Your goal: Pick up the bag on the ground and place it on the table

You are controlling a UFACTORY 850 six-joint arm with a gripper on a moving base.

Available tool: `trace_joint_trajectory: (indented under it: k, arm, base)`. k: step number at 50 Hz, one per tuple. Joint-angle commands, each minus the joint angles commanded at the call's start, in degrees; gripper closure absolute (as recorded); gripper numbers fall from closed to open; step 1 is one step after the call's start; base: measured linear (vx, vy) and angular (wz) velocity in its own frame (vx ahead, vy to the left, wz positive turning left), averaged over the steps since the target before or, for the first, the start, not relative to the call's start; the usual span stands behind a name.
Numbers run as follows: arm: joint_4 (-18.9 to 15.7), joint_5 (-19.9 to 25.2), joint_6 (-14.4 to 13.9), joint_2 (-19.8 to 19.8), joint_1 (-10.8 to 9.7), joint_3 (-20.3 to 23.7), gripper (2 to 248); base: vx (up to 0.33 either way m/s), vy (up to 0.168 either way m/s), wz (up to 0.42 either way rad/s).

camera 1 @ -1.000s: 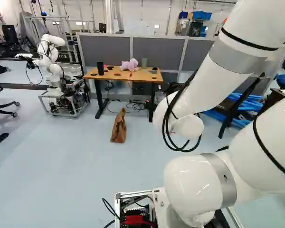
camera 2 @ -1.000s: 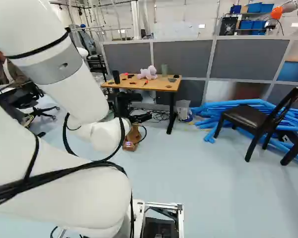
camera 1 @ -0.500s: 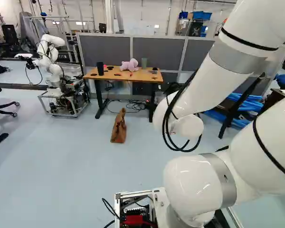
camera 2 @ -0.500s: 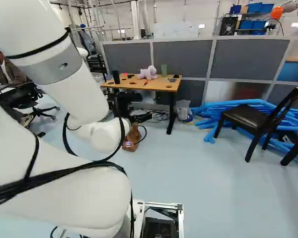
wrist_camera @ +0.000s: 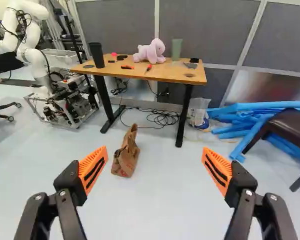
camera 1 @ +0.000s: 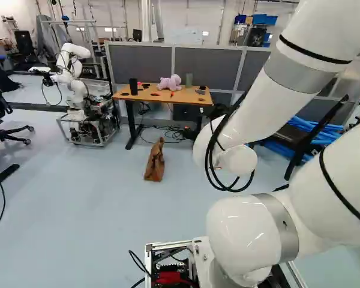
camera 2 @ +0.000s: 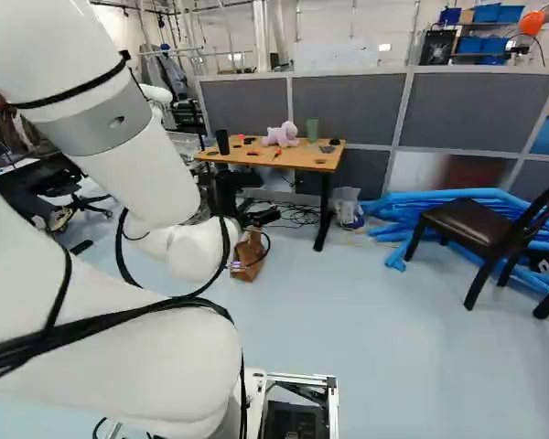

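The bag (wrist_camera: 126, 157) is yet to be lifted from the floor (wrist_camera: 152, 205) (the gripper (wrist_camera: 155, 148) is spread wide, empty), so both grasping and placing on the table (wrist_camera: 169, 74) are left.

A crumpled, matt paper bag (wrist_camera: 125, 159). The surface (wrist_camera: 172, 74) has a smooth top that looks like wood. The toy rabbit (wrist_camera: 151, 52) appears to be soft plush cloth. The arm (camera 1: 246, 99) is smooth and glossy; the chair seat (camera 2: 468, 219) shines like leather. Partition panels (camera 2: 343, 105) look matt, like fabric.
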Motion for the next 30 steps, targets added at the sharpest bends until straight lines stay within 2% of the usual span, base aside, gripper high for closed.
trace_joint_trajectory:
  k: [16, 30]
  arm:
    - [0.00, 0.00, 0.00, 0.00, 0.00, 0.00, 3]
    - [0.00, 0.00, 0.00, 0.00, 0.00, 0.00, 3]
  base:
    - [0.054, 0.029, 0.142]
    - [0.087, 0.006, 0.019]
